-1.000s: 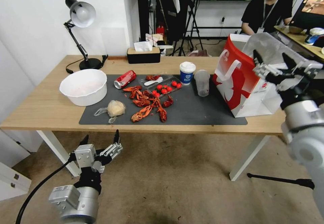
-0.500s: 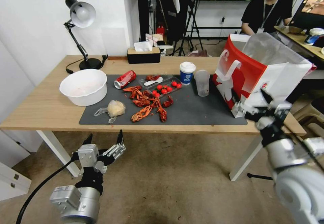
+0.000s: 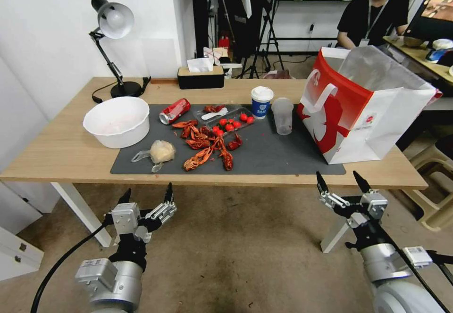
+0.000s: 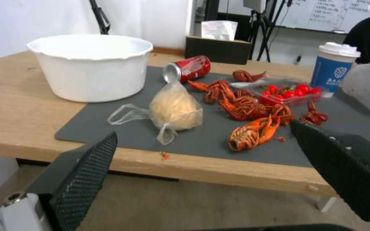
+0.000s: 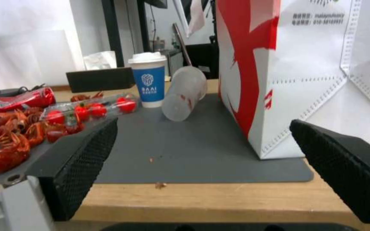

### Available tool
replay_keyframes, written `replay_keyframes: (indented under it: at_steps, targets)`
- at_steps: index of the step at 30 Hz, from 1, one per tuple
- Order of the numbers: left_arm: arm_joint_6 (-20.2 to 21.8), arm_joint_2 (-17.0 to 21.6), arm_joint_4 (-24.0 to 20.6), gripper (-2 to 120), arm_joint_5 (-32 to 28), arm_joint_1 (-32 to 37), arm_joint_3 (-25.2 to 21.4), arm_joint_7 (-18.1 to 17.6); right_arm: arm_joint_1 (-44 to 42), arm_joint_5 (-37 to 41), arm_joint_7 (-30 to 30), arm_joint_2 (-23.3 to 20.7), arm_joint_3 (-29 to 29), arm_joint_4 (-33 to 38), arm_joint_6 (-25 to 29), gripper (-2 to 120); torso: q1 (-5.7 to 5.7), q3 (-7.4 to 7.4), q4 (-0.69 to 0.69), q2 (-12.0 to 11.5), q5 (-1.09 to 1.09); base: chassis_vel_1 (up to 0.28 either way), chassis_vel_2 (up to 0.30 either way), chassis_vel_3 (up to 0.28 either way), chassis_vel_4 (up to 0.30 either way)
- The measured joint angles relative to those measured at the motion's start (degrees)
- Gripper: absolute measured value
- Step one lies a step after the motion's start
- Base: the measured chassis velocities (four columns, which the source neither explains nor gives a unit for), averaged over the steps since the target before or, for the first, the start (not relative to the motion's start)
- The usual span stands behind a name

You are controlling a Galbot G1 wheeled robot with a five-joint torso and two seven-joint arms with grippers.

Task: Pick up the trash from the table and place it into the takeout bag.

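On the light-wood table a red soda can lies on its side. A blue white-lidded cup stands and a clear plastic cup lies on its side toward the mat's back right. A small clear bag with a pale lump rests near the front. The red and white takeout bag stands open at the table's right end. My left gripper is open below the front edge, facing the lump bag. Also open, my right gripper is low before the takeout bag, holding nothing.
A big white bowl sits at the left. Red crayfish shells and a clear tray of tomatoes fill the mat's middle. A desk lamp and tissue box stand at the back.
My right arm has dropped from beside the takeout bag's top to below the table's front edge. The left gripper has hardly shifted.
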Motion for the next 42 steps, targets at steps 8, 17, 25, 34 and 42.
replay_keyframes:
  at_steps: [8, 17, 25, 34, 42]
  targets:
    - [-0.9, -0.43, 0.89, 100, 0.29, -0.12, 0.16, -0.02, -0.68, -0.42, -0.96, 1.03, -1.07, -2.94, 2.08, 100, 0.0, 0.0, 0.0, -0.01, 0.0, 0.0, 0.0, 0.0, 0.0]
    - [-0.95, 0.21, 1.34, 100, 0.14, 0.05, -0.05, -0.1, -1.05, -2.45, -1.21, 1.63, -2.63, -4.53, 2.6, 100, 0.01, 0.0, -0.01, 0.0, 0.0, 0.0, 0.0, 0.0, 0.0]
    - [-1.25, -0.05, 1.44, 100, 0.01, -0.12, 0.13, -0.09, 0.53, -2.55, -1.18, 1.43, -2.63, -4.47, 1.15, 100, 0.0, 0.0, -0.01, 0.0, 0.0, 0.0, 0.0, 0.0, 0.0]
    - [-1.38, 0.05, 1.15, 100, -0.2, 0.05, -0.09, -0.19, 7.45, -3.69, 1.29, 0.96, -4.97, -2.69, -5.56, 100, 0.0, 0.01, -0.01, 0.0, 0.0, 0.0, 0.0, 0.0, 0.0]
    - [-1.43, -0.16, 1.08, 100, -0.23, 0.27, 0.02, -0.23, 15.89, -3.18, 5.66, -0.15, -9.0, -0.81, -17.16, 100, 0.01, 0.01, 0.0, -0.01, 0.0, 0.0, 0.0, 0.0, 0.0]
